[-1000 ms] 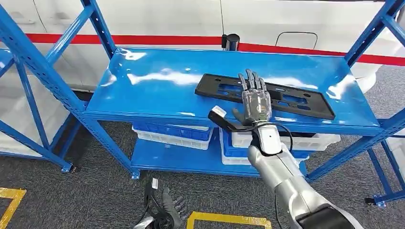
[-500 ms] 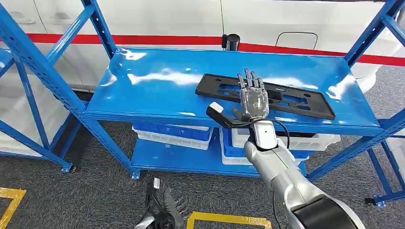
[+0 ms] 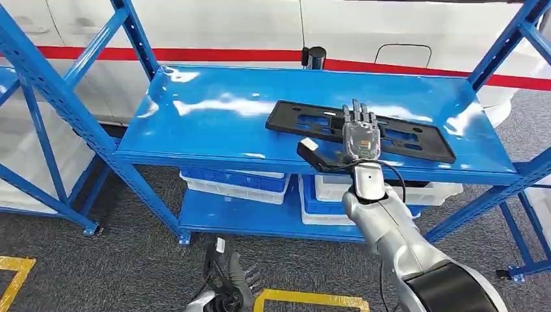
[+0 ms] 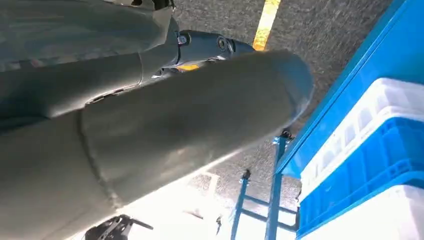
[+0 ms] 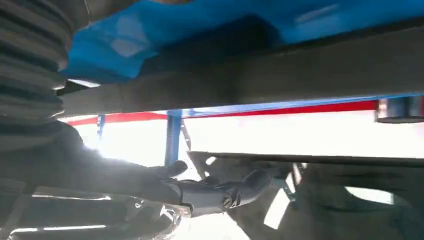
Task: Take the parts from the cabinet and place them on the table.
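The head view shows the whole blue cabinet (image 3: 195, 140): a long, flat black part (image 3: 403, 133) with cut-out slots lies on its top shelf, toward the right. The right robot hand (image 3: 354, 140) reaches over the part's middle, fingers straight and laid over the part, thumb stuck out to the side above the shelf's front edge; it grips nothing. The right wrist view adds a close, backlit look at the right robot hand's dark fingers (image 5: 220, 192) stretched along the part (image 5: 300, 75), though blur hides whether they touch it. On the lower shelf sit blue and white crates (image 3: 260, 182). The left robot hand (image 3: 227, 286) hangs low by the floor, cut off by the frame; its fingers are apart, holding nothing
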Robot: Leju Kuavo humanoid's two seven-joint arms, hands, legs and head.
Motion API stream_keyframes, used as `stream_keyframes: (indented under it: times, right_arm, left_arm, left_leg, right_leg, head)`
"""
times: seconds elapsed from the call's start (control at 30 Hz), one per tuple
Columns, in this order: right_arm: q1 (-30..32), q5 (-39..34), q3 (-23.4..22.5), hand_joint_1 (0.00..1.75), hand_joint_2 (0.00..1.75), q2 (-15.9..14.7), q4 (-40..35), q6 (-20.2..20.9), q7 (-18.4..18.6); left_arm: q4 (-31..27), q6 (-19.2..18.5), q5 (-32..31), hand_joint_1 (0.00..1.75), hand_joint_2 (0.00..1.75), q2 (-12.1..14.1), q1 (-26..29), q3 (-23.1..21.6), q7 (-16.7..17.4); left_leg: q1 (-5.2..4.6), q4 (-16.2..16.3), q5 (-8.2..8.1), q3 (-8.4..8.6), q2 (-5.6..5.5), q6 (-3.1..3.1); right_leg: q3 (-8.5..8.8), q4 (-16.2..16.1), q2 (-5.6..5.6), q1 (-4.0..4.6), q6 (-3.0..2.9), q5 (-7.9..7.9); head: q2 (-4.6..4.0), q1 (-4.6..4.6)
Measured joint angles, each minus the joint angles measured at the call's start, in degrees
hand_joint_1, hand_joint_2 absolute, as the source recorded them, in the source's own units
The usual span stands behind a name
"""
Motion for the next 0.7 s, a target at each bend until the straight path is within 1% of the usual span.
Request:
stream_keyframes:
  times: [0.13, 0.3, 0.33, 0.37, 0.43, 0.53, 0.7]
  right_arm:
    - [0.10, 2.16, -2.31, 0.00, 1.75, -1.35, 0.41, -1.00, 2.40]
    - [0.11, 3.69, -4.98, 0.00, 1.75, -2.34, 0.44, -0.96, 2.77]
    - [0.11, 3.80, -5.29, 0.45, 1.75, -2.38, 0.46, -0.96, 2.77]
    - [0.11, 3.91, -5.55, 1.75, 1.75, -2.42, 0.46, -0.94, 2.77]
    - [0.12, 4.02, -6.25, 1.75, 1.75, -2.42, 0.54, -0.44, 1.80]
    - [0.18, 4.02, -7.15, 1.75, 1.75, -2.34, 0.66, 0.37, -0.81]
    - [0.31, 3.98, -8.15, 1.75, 1.75, -2.29, 0.79, 0.44, -2.10]
  left_arm:
    - [0.00, -0.02, 2.99, 0.00, 0.00, -0.09, -0.77, -3.32, -0.48]
    - [0.09, -0.17, 4.48, 0.00, 0.00, -0.13, -1.44, -5.97, -0.63]
    - [0.11, -0.20, 4.57, 0.00, 0.00, -0.15, -1.50, -6.23, -0.63]
    - [0.13, -0.20, 4.59, 0.00, 0.00, -0.20, -1.58, -6.51, -0.66]
    - [0.24, -0.41, 4.72, 0.00, 0.00, -0.24, -1.71, -6.88, -0.70]
    - [0.50, -0.72, 5.00, 0.00, 0.00, -0.26, -1.77, -6.90, -0.83]
    - [0.79, -1.03, 5.09, 0.00, 0.00, -0.28, -1.85, -6.90, -0.94]
  left_leg:
    - [-0.02, 0.02, 0.00, 0.03, 0.01, 0.00]
    - [-0.04, 0.05, 0.00, 0.04, 0.04, 0.01]
    - [-0.04, 0.06, 0.00, 0.04, 0.05, 0.01]
    - [-0.04, 0.06, 0.00, 0.04, 0.05, 0.01]
    - [-0.04, 0.06, 0.00, 0.03, 0.03, 0.01]
    - [-0.04, 0.06, 0.00, 0.03, 0.04, 0.00]
    - [-0.04, 0.05, 0.00, 0.02, 0.03, 0.00]
  right_leg:
    - [0.07, 0.01, 0.00, 0.00, 0.01, 0.01]
    - [0.08, 0.01, 0.01, 0.00, 0.02, 0.02]
    - [0.08, 0.01, 0.01, 0.00, 0.02, 0.02]
    - [0.08, 0.01, 0.01, 0.00, 0.02, 0.02]
    - [0.07, 0.02, 0.01, 0.00, 0.02, 0.02]
    - [0.07, 0.02, 0.01, 0.00, 0.02, 0.02]
    - [0.06, 0.03, 0.01, 0.00, 0.02, 0.02]
  head:
    - [0.00, 0.00]
    - [0.00, 0.00]
    - [0.00, 0.00]
    - [0.00, 0.00]
    - [0.00, 0.00]
    - [0.00, 0.00]
    - [0.00, 0.00]
